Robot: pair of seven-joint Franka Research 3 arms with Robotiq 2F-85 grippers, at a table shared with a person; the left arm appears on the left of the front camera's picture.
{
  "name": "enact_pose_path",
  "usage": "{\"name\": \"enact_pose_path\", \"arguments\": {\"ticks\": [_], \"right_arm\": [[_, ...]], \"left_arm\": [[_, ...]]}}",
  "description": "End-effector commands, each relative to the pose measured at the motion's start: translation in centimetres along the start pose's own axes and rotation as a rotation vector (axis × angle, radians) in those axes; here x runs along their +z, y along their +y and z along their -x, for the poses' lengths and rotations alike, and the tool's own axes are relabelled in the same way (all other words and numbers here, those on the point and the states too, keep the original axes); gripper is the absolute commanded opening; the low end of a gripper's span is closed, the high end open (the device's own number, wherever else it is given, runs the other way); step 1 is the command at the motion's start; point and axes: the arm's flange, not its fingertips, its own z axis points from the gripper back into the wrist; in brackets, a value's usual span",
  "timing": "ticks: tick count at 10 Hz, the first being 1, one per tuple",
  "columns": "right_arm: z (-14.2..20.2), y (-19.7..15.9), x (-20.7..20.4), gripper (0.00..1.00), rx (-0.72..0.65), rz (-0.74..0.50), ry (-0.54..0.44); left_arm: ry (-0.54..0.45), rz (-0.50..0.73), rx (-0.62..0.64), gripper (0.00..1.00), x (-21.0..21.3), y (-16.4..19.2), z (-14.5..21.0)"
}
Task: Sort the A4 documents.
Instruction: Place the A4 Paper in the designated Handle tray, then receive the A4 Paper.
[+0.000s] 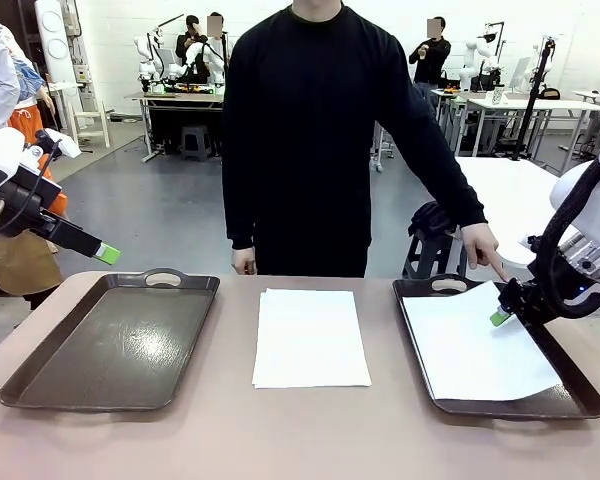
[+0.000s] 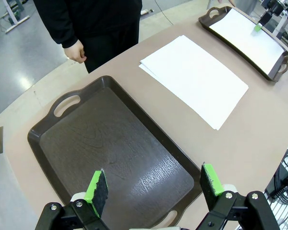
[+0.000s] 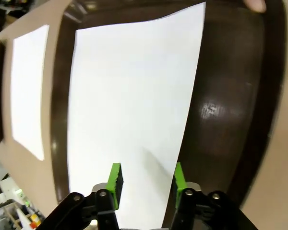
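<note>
Left tray (image 1: 110, 345), 9 o'clock: floor left free, reachable from above. Tabletop (image 1: 230, 440) strips beside the central paper stack (image 1: 310, 337): passable. Right tray (image 1: 500, 408), 3 o'clock: far edge is blocked by the right gripper (image 1: 500, 316) and a person's pointing hand (image 1: 480, 245); near half mostly covered by paper.

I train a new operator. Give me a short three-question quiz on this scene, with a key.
1. True or false: the dark brown handled tray on the robot's left holds paper.
2. The stack of white A4 paper sheets lies: A) in the left tray; B) between the trays; C) in the right tray.
3. Over the single sheet in the right tray, the right gripper's jaws are ____.
Key: 1 false; 2 B; 3 open.
</note>
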Motion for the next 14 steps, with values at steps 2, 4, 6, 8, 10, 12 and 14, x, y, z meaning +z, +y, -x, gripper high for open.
{"name": "enact_pose_path", "arguments": {"ticks": [2, 4, 6, 8, 10, 12, 14], "right_arm": [[0.4, 1.5, 0.6, 0.95, -0.033, 0.202, 0.017], [0.2, 1.7, 1.0, 1.00, -0.031, 0.219, 0.005], [0.1, 2.2, 1.3, 1.00, -0.028, 0.211, -0.018], [-0.3, 1.2, 1.4, 1.00, -0.014, 0.198, 0.005], [-0.3, 1.2, 1.4, 1.00, -0.014, 0.198, 0.005], [-0.3, 1.2, 1.4, 1.00, -0.014, 0.198, 0.005], [-0.3, 1.2, 1.4, 1.00, -0.014, 0.198, 0.005]], "left_arm": [[-0.002, 0.002, 0.003, 1.00, 0.0, 0.1, 0.1], [-0.002, 0.002, 0.003, 1.00, 0.0, 0.1, 0.1], [-0.002, 0.002, 0.003, 1.00, 0.0, 0.1, 0.1], [-0.002, 0.002, 0.003, 1.00, 0.0, 0.1, 0.1], [-0.002, 0.002, 0.003, 1.00, 0.0, 0.1, 0.1], [-0.002, 0.002, 0.003, 1.00, 0.0, 0.1, 0.1], [-0.002, 0.002, 0.003, 1.00, 0.0, 0.1, 0.1]]}}
